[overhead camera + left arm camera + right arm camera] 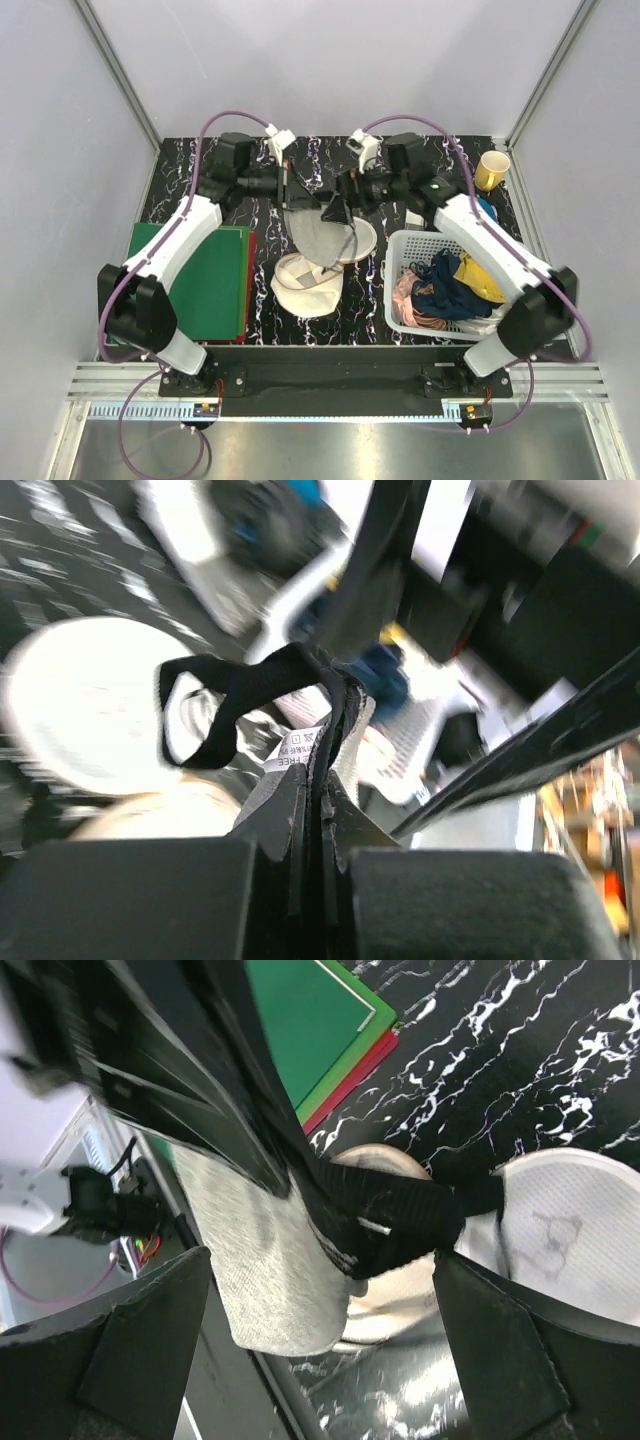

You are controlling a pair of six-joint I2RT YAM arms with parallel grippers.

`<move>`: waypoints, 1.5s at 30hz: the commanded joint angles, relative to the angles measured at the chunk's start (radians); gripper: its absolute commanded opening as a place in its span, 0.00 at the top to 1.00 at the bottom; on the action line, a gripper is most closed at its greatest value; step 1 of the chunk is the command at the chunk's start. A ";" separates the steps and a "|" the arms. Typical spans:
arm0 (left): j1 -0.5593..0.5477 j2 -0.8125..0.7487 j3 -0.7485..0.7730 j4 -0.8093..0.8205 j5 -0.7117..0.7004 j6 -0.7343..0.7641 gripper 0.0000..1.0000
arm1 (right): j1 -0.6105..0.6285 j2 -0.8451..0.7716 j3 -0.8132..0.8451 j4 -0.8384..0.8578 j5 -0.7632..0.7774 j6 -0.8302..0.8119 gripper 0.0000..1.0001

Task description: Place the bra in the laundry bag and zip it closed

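The bra (318, 235), grey cups with black bands, hangs over the middle of the table. My left gripper (287, 195) is shut on its black edge (325, 730), and a black strap loop (200, 720) dangles to the left. My right gripper (340, 208) stands open around the bra (270, 1260), its fingers (150, 1340) apart from the cloth. The laundry bag (305, 290) lies open below, two cream-white halves side by side. One half (570, 1210) shows the small glasses-like mark. The bag (80, 710) is blurred in the left wrist view.
A white lattice basket (400, 250) with several garments stands at the right. A yellow cup (492, 170) is at the back right corner. A green folder (215, 280) over a red one lies at the left, under the left arm.
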 commanded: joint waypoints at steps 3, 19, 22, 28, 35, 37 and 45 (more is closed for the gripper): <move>-0.111 -0.157 -0.078 0.002 0.090 0.051 1.00 | 0.003 -0.280 -0.112 -0.108 -0.002 -0.063 0.00; -0.297 -0.296 -0.080 -0.006 0.229 0.079 1.00 | 0.029 -0.671 -0.339 -0.025 -0.255 -0.019 0.00; -0.326 -0.309 -0.077 -0.008 0.212 0.073 1.00 | 0.028 -0.708 -0.345 -0.025 -0.235 -0.031 0.00; -0.352 -0.316 -0.049 -0.002 0.145 0.019 1.00 | 0.029 -0.723 -0.400 0.108 -0.321 0.096 0.00; -0.360 -0.319 -0.031 0.069 0.070 -0.089 1.00 | 0.054 -0.702 -0.448 0.252 -0.295 0.182 0.00; -0.360 -0.319 -0.035 0.116 0.051 -0.149 1.00 | 0.062 -0.700 -0.453 0.267 -0.267 0.205 0.00; -0.360 -0.342 -0.107 0.356 -0.065 -0.402 1.00 | 0.089 -0.710 -0.544 0.444 -0.184 0.354 0.03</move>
